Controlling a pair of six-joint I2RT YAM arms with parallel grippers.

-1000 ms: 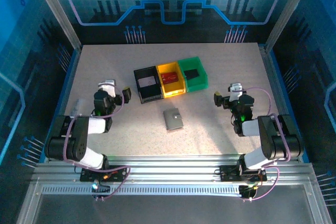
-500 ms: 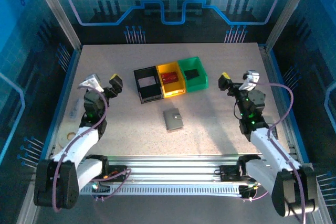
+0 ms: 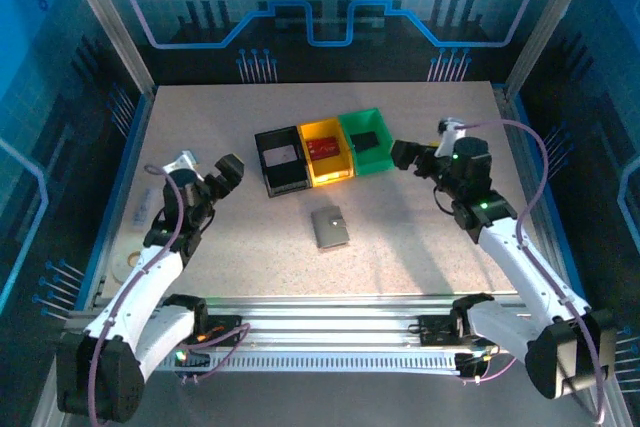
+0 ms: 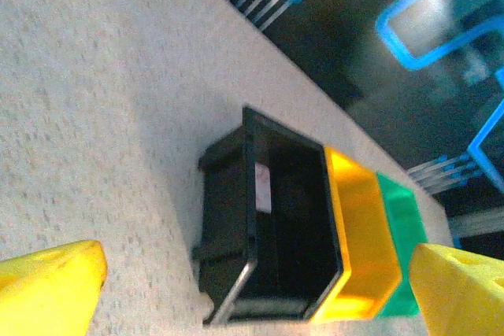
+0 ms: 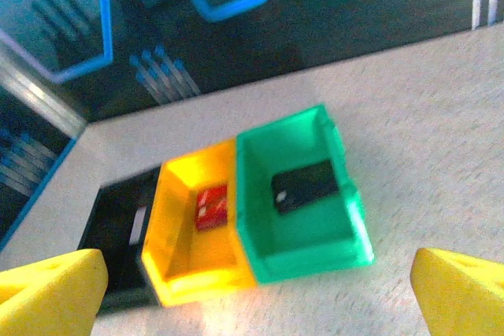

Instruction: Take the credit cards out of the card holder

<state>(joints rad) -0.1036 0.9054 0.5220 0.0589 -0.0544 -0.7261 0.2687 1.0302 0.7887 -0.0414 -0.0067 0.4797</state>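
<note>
Left gripper (image 3: 205, 169) with its jaws spread wide and nothing between them, raised over the left part of the table (image 3: 400, 267) and facing the row of bins; in the left wrist view its yellow fingertips (image 4: 47, 289) stand at the two lower corners with the black bin (image 4: 268, 226) between and beyond them. Right gripper (image 3: 425, 144) likewise spread wide and empty, hanging just beside the green bin (image 3: 367, 140) at its right; its yellow fingertips (image 5: 461, 289) frame all three bins from that side. The card holder (image 3: 330, 226) lies flat on the table between the two arms, nearer the bins than the bases and well apart from both grippers; it appears folded shut, a grey rectangle with no sleeve showing, so the credit cards are judged to be inside it (none can be seen at its edges). Beyond it stand the black bin, the yellow bin (image 3: 328, 151) and the green bin, touching side by side; a small red item (image 5: 211, 206) lies in the yellow one, a dark flat block (image 5: 303, 185) in the green one and a pale patch (image 4: 263, 186) shows inside the black one, and whether the red item or the pale patch is a card cannot be told at this sharpness. Progress, as a judgement: no step of the task is done; reaching the holder, opening it and drawing out each card all remain.
</note>
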